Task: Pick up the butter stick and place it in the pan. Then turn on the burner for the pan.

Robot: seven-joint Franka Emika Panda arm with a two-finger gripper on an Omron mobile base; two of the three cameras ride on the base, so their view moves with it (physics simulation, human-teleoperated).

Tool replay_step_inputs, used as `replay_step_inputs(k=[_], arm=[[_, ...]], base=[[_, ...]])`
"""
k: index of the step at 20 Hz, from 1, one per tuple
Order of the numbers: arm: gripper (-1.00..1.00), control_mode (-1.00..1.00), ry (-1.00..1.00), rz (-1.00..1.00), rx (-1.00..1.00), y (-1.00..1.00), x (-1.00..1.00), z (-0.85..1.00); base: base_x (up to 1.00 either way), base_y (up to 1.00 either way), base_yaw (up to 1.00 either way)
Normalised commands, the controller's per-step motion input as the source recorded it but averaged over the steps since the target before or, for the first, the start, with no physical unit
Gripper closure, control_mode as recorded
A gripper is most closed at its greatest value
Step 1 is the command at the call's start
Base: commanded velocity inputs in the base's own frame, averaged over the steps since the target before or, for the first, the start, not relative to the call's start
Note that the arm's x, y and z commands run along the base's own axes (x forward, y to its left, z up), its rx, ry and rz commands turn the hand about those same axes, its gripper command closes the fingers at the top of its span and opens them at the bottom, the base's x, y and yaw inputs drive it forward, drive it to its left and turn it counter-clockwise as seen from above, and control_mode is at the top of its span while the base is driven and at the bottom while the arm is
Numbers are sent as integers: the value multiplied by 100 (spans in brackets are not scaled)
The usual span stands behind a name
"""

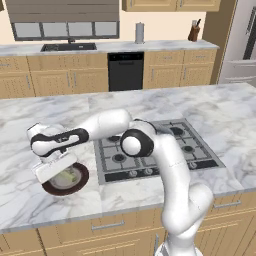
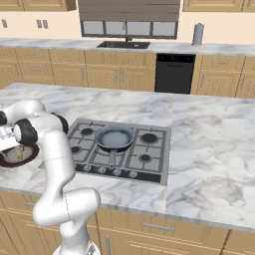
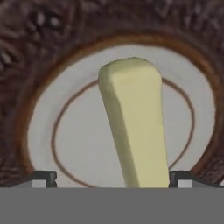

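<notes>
Tabletop point(image 1: 45, 120): white marble with grey veining, island form, wood-fronted drawers beneath its front edge.

Set into it: a grey gas cooktop point(image 2: 149, 154), dark burners, a row of knobs along its near edge.

On the cooktop: the pan point(image 2: 115, 138), round, dark grey, bluish-grey inside, over a middle burner, short handle pointing toward the knobs.

Directly on the marble, to the cooktop's left: a dark brown round plate point(image 1: 82, 181) with pale centre, near the front edge, apart from the cooktop.
</notes>
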Motion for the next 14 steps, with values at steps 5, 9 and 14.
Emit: replay_step_inputs(k=[5, 9, 14], arm=[[-100, -100, -7, 2, 8, -33, 0, -39], [100, -100, -4, 1, 9, -4, -5, -31], [100, -100, 0, 0, 7, -2, -1, -14]], base=[[0, 0, 0], [0, 0, 0], [0, 0, 0]])
